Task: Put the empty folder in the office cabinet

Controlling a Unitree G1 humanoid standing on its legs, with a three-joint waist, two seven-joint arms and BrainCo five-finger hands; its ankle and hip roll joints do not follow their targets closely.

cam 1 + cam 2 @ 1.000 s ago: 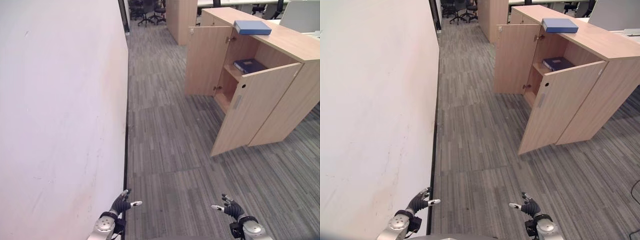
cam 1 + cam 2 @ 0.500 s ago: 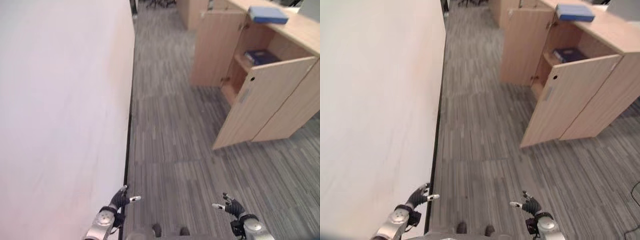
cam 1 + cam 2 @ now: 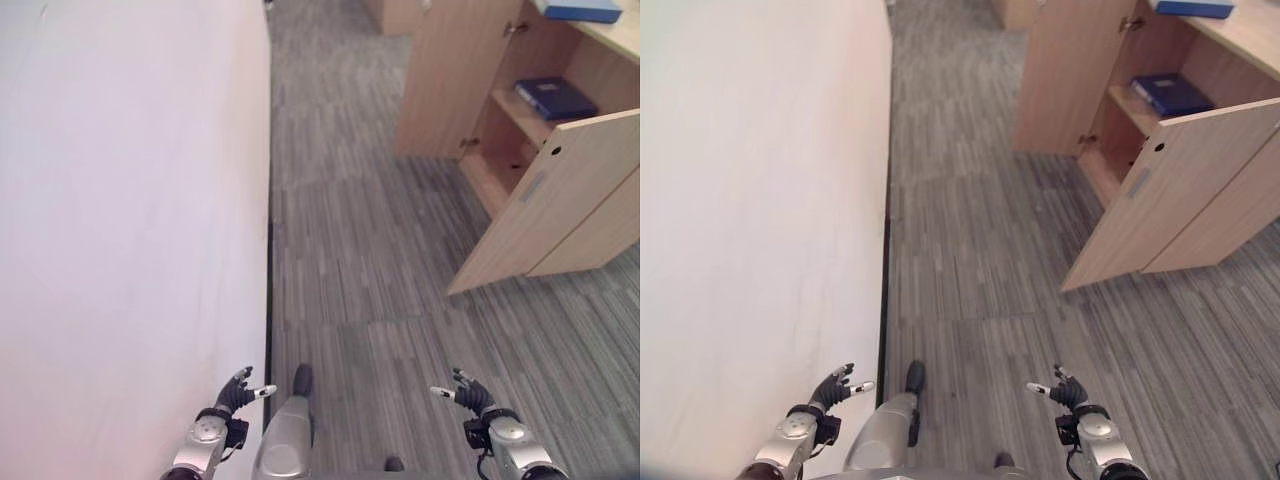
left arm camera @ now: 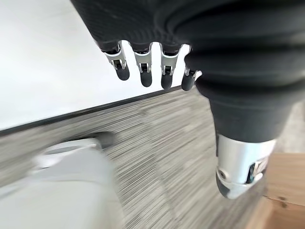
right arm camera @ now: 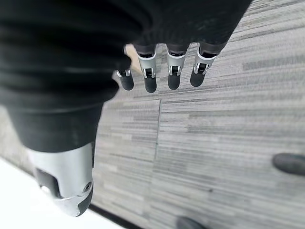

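Note:
A light blue folder [image 3: 583, 10] lies flat on top of the wooden office cabinet [image 3: 600, 225] at the upper right. Both cabinet doors stand open, the nearer door [image 3: 545, 205] swung towards me. On the inner shelf lies a dark blue folder [image 3: 556, 97]. My left hand [image 3: 233, 394] hangs low by the wall, fingers [image 4: 143, 71] relaxed and holding nothing. My right hand [image 3: 471, 392] hangs low on the other side, fingers [image 5: 157, 76] straight, also holding nothing. Both hands are far from the cabinet, with a stretch of carpet between.
A white wall [image 3: 130, 200] with a dark skirting strip runs along my left. Grey striped carpet [image 3: 350, 250] stretches ahead to the cabinet. The far door [image 3: 450, 80] juts out into the aisle.
The camera has moved forward and tipped down, so the cabinet sits higher and closer in view. Both hands stay low and open.

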